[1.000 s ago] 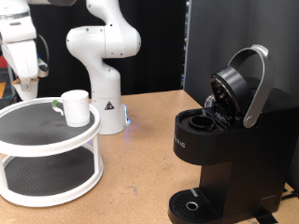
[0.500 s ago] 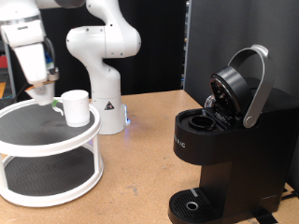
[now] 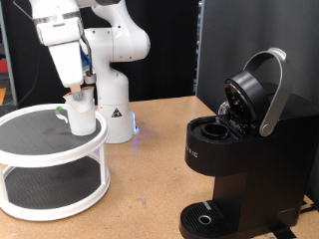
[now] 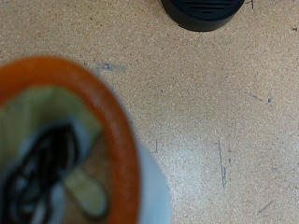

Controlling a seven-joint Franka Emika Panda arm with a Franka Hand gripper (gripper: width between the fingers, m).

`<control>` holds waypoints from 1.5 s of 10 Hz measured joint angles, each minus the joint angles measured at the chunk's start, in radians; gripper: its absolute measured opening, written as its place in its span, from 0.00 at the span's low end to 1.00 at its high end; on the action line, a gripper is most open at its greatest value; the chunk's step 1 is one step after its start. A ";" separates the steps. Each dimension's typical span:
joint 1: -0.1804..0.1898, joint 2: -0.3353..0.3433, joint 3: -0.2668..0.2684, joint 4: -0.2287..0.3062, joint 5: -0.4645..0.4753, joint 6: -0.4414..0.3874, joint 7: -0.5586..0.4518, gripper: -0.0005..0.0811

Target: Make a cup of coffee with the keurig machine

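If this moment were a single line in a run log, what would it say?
gripper: holding coffee pod over table | keurig machine: lid open | drip tray: no cup

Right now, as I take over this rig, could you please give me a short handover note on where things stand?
Gripper: over the table, holding a coffee pod.
Cup: upright on the top tier of the white two-tier stand, at the exterior view's left.
Keurig machine: at the exterior view's right, lid raised, pod chamber open, nothing on the drip tray.
Done: lid is open.
Left: the cup is not at the machine; no brewing shows.
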 joint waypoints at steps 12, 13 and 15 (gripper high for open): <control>0.152 0.011 0.037 0.039 0.457 0.000 0.104 0.15; 0.173 0.028 0.042 0.061 0.479 0.001 0.104 0.15; 0.203 0.075 0.057 0.113 0.500 0.002 0.112 0.15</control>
